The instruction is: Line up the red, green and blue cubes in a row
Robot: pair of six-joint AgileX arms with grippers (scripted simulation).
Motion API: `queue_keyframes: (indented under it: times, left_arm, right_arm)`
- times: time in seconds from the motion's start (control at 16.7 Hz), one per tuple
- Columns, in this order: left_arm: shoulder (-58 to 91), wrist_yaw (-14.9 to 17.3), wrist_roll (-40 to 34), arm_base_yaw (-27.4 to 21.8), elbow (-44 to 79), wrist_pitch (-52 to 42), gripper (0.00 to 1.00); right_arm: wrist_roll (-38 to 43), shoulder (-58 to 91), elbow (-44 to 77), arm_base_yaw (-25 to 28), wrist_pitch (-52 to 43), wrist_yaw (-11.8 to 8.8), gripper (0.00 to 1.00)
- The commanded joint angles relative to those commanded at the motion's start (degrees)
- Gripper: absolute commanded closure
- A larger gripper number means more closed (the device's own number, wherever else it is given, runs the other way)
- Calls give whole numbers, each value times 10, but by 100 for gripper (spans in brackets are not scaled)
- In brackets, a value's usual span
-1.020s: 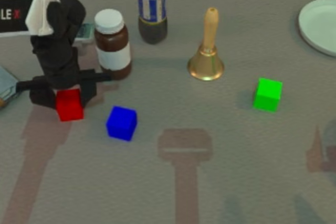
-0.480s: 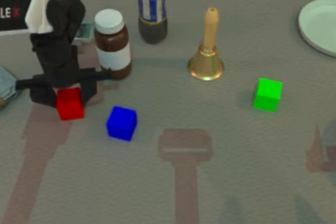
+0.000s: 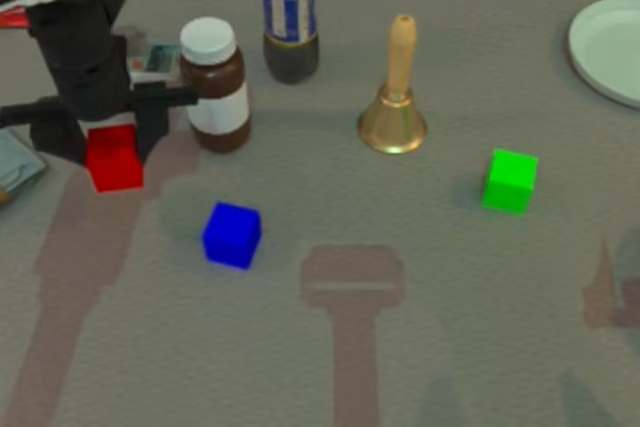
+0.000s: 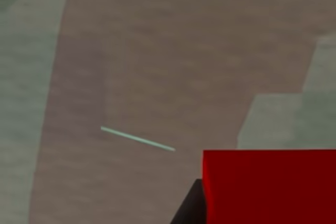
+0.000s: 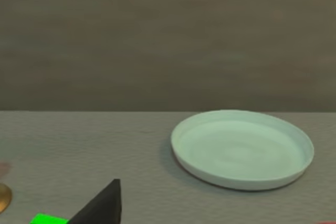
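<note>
Grey tabletop from above shows the left gripper clenched on the red cube left of the brown jar, blue cube below it, green cube far right; the left wrist view shows red cube close up; the right wrist view shows a plate.

jar left of bottle, bell right.

Gripping the red cube in the left gripper, jaws closed on its sides, at the tabletop's left. Sitting just right of the jaws: brown jar. Lying nearer the camera and right of the jaws: blue cube. Resting well right of the jaws: bell, green cube, plate.
</note>
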Motion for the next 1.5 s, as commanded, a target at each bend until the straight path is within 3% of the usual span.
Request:
queue_keyframes:
  times: [0.36, 0.9, 1.26, 1.5]
  left_arm:
    - [-6, -1, -14, -26, -8, 1, 100]
    - [-78, -1, -148, -229, -73, -5, 100]
    - [-80, -1, -156, -239, -77, -2, 100]
    - [-62, -2, -157, -240, -120, 58, 100]
  right_arm:
    - [0, 0, 0, 0, 0, 0, 0]
    - [0, 0, 0, 0, 0, 0, 0]
    - [0, 0, 0, 0, 0, 0, 0]
    - [0, 0, 0, 0, 0, 0, 0]
